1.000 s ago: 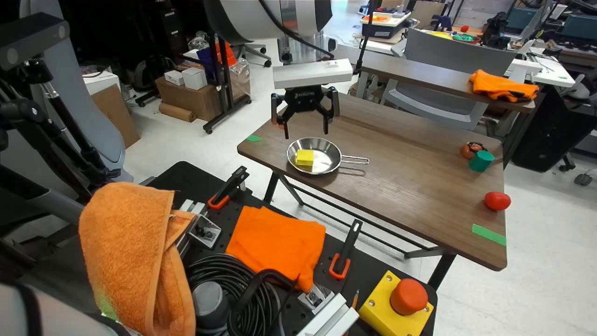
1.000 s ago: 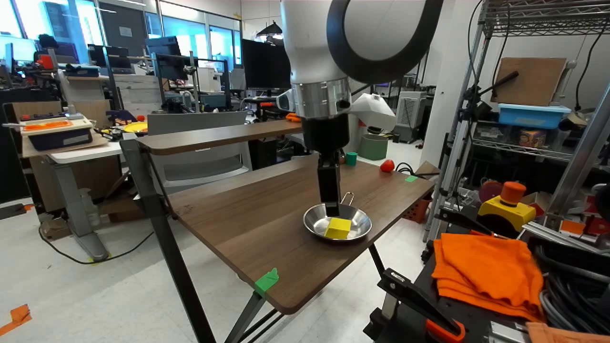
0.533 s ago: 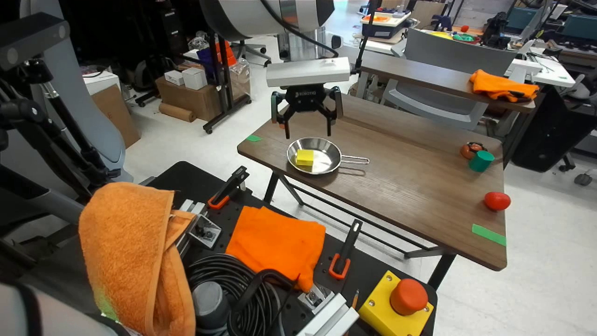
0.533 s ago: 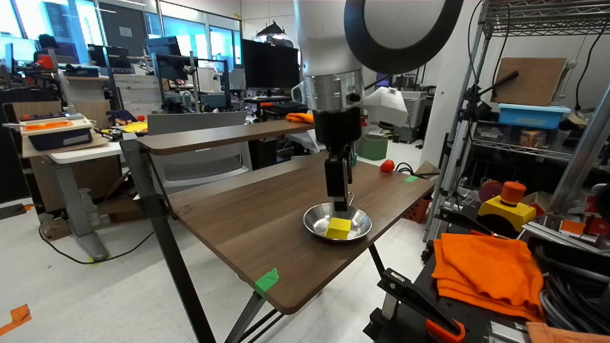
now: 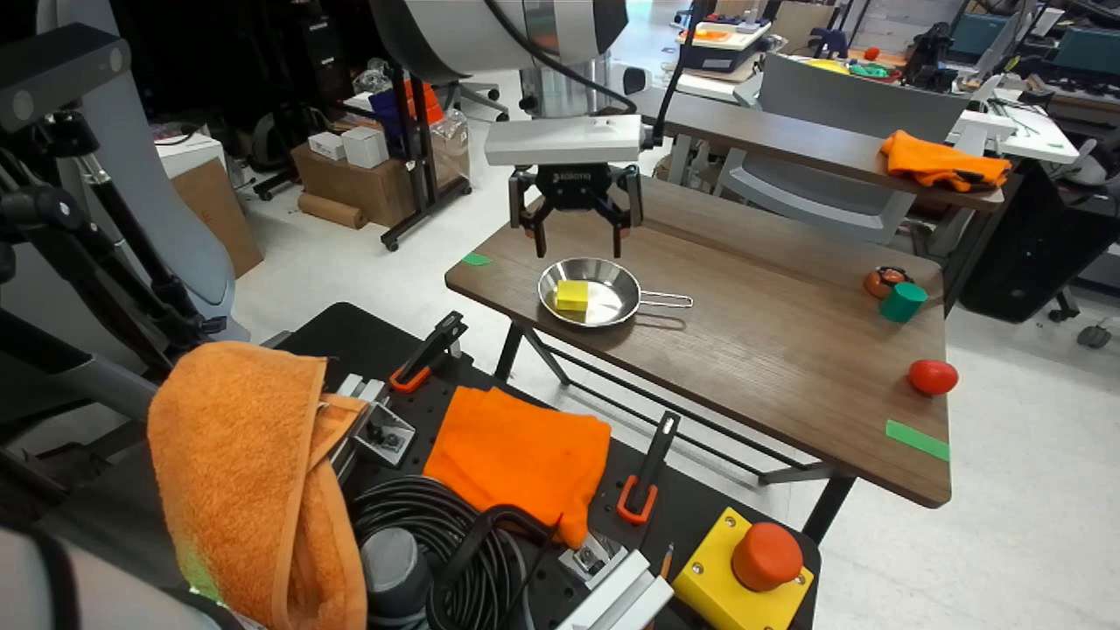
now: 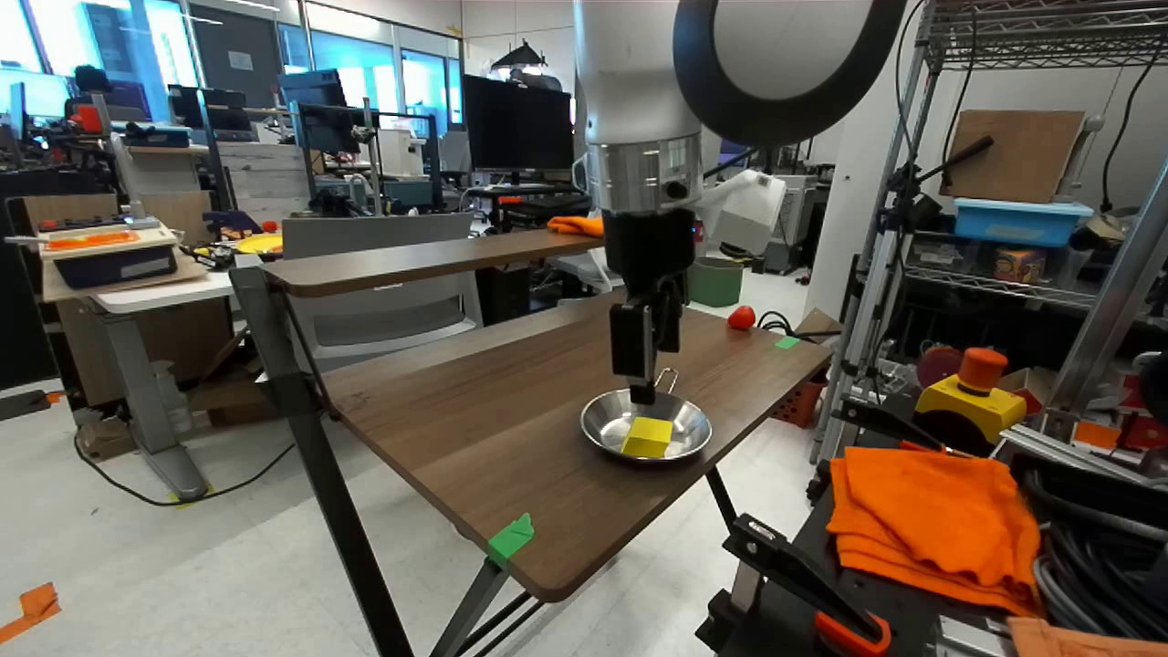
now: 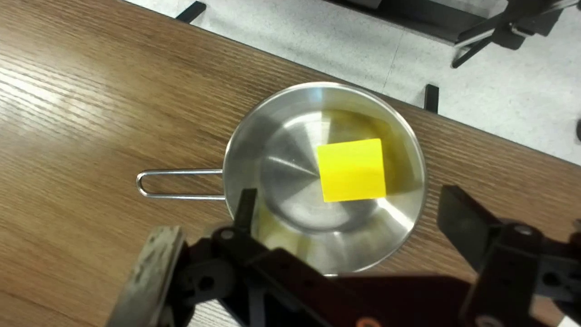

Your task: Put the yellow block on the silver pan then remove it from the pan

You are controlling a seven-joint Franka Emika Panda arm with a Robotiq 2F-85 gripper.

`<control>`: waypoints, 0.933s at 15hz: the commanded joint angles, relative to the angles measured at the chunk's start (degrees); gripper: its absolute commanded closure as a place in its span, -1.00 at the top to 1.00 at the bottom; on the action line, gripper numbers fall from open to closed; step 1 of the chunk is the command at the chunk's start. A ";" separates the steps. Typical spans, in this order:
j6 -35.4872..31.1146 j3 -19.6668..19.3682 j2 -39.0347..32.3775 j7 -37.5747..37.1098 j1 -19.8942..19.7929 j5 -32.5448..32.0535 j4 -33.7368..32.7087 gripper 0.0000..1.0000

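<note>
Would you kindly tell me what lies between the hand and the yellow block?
Only open air: in an exterior view, the open hand hangs above the pan, clear of the yellow block inside it.

Block (image 6: 648, 438) seated in pan (image 6: 691, 432); pan set on table (image 6: 474, 401) close to long edge, wire handle (image 6: 669, 374) pointed toward far end. Gripper (image 6: 655, 374) pointed down, fingers (image 6: 628, 339) parted, near tip seen against pan's back rim, apart from block. Shelf (image 6: 429, 259) carried above table's back side. Two corners marked with green tape (image 6: 511, 539); red object (image 6: 741, 318) placed near far strip. At right, orange cloth (image 6: 931, 525) folded on black surface (image 6: 899, 611), clamp (image 6: 792, 568) placed at its edge, yellow box (image 6: 995, 406) with red button (image 6: 983, 367) set beyond cloth.
</note>
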State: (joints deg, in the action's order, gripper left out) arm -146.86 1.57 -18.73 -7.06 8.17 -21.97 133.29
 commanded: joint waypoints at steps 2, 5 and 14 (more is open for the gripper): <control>-2.98 -3.26 -1.51 -7.25 2.60 -3.22 -0.53 1.00; -1.50 -2.25 -3.16 -4.81 1.20 0.68 -1.40 1.00; 0.85 -2.64 -7.10 -3.73 2.39 -0.16 -2.76 1.00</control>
State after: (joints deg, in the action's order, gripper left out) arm -147.46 -0.55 -24.71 -12.16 9.72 -22.71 132.06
